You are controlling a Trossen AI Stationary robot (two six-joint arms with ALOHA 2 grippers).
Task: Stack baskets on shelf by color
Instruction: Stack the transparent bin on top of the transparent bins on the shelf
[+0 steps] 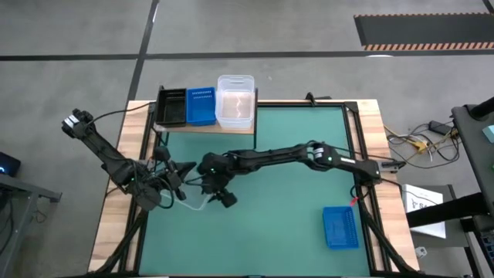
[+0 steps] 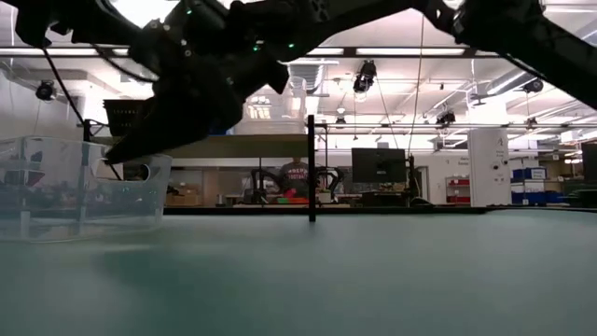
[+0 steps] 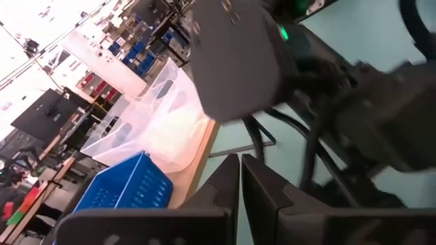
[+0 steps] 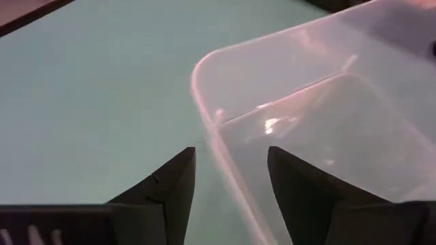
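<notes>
Right tool partly open, pinching nothing, low over the bench near its middle. Straddling the side wall of a clear basket in the right wrist view: rim runs into the gap between the two fingers, with the tub opening out beyond one of them. In the high view that basket shows only faintly, just beside the right tool at about 9 o'clock and resting on the green mat. Long axis not readable through the see-through plastic.

Left tool pressed together and empty, sitting just beyond the clear basket at 9 o'clock – close too, but in no state to take it. Right arm is probably the one to carry on.

Shelf lies at 12 o'clock from the right tool, at the bench's far edge. Holds a black basket, a blue one and a clear stack, left to right. Clear stack is the likely target – slightly toward 1 o'clock, up and away.

Loose blue basket at 4 o'clock, well apart, near the right front corner.
</notes>
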